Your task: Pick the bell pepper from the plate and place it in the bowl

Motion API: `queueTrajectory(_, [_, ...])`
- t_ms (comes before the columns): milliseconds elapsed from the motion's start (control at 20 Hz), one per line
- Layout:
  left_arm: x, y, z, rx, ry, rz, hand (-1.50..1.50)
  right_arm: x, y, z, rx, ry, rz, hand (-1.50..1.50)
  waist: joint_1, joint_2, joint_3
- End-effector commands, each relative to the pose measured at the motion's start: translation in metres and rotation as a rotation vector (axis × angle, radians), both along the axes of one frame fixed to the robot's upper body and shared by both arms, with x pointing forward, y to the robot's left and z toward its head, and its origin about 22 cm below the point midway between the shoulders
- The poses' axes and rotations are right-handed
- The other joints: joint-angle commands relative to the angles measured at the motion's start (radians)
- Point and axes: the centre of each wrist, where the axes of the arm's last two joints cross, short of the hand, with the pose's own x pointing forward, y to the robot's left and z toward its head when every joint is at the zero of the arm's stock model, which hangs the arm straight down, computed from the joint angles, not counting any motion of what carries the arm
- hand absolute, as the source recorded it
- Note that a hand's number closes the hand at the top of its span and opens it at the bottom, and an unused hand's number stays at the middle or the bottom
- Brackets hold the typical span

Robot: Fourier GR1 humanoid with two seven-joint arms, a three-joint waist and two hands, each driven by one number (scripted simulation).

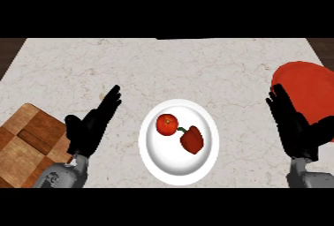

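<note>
A white plate (155,154) lies in the middle of the marble counter. On it sit a round red tomato-like fruit (167,124) and, just right of it, a darker red bell pepper (193,141) with a short stem. The red bowl (306,84) stands at the right edge, partly cut off by the view. My right hand (295,128) is open, fingers up, in front of the bowl's near side and right of the plate. To the plate's left, my left hand (91,126) rests with fingers straight and holds nothing.
A wooden chequered cutting board (26,141) lies at the lower left, beside my left forearm. The marble counter (169,66) stretches bare behind the plate. Dark floor shows past the counter's far corners.
</note>
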Motion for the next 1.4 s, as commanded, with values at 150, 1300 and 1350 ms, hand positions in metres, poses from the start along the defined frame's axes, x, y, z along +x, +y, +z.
queueTrajectory(150, [0.003,0.002,0.01,0.04,-0.138,-0.098,0.0,0.0,0.04,0.042,-0.061,-0.218,0.143,1.5,0.034,-0.011,-0.001])
queueTrajectory(1300, [-0.002,-0.017,0.011,-0.003,-0.16,-0.185,0.0,0.052,0.137,0.064,-1.175,0.227,0.685,-1.5,0.051,-0.012,-0.006])
queueTrajectory(1350, [0.006,-0.002,0.005,0.004,-0.139,-0.152,0.0,0.059,0.137,0.083,-1.19,0.239,0.735,-1.5,0.041,-0.007,-0.007])
